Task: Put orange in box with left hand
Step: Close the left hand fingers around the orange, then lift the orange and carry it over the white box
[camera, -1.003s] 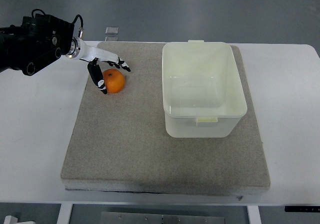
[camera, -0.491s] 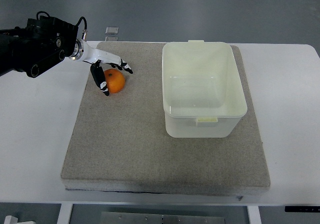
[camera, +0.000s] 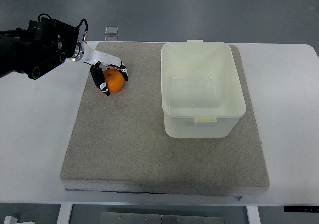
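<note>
Orange (camera: 114,81) gripped by left robot hand (camera: 106,75), fingers curled over it, on far-left mat (camera: 149,149); box (camera: 202,88) well right.

You have one camera only, the top view. It sits on the robot's own side and looks steeply down at the white table (camera: 35,134), far enough back to take in the whole grey mat (camera: 129,144). The table's far edge runs along the picture's top; its near edge lies at the bottom.
</note>
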You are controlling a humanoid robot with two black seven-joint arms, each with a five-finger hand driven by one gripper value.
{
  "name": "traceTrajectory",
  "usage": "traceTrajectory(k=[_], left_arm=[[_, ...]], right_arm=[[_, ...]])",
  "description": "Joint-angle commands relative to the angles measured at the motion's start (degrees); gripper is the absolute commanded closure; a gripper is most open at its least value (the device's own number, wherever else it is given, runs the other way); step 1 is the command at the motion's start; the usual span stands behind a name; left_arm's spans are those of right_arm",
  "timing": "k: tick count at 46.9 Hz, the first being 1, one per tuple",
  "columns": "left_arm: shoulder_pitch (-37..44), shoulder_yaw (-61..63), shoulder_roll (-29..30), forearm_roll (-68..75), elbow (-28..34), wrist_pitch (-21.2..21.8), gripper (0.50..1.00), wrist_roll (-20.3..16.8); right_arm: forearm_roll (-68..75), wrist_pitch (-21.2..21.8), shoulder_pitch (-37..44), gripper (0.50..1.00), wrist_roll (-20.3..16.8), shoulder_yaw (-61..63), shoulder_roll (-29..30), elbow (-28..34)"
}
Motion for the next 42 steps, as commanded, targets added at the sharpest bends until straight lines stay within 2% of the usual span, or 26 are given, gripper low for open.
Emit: traceTrajectory(k=[1,4,22,35,42], left_arm=[[0.01,0.01,-0.01,0.04,0.0,0.2,0.906,0.02],[0.01,0.01,-0.09,0.04,0.0,0.29,1.0,0.02],[-0.07,0.01,-0.89,1.71,0.43,0.55,1.0,0.02],[-0.34,-0.52,-1.94,0.39,3.42,5.12,1.0,0.02],[0.01,-2.54,-2.38,-2.94,4.74,5.48,1.0,0.02]], right_arm=[[-0.02,0.0,0.0,0.556,0.0,0.0,0.0,-0.05],[-0.02,0.0,0.0,0.556,0.0,0.0,0.0,0.04],[-0.02,0.0,0.0,0.556,0.0,0.0,0.0,-0.05],[-0.02,0.0,0.0,0.556,0.0,0.0,0.0,0.04],[-0.02,0.0,0.0,0.556,0.0,0.0,0.0,0.04]])
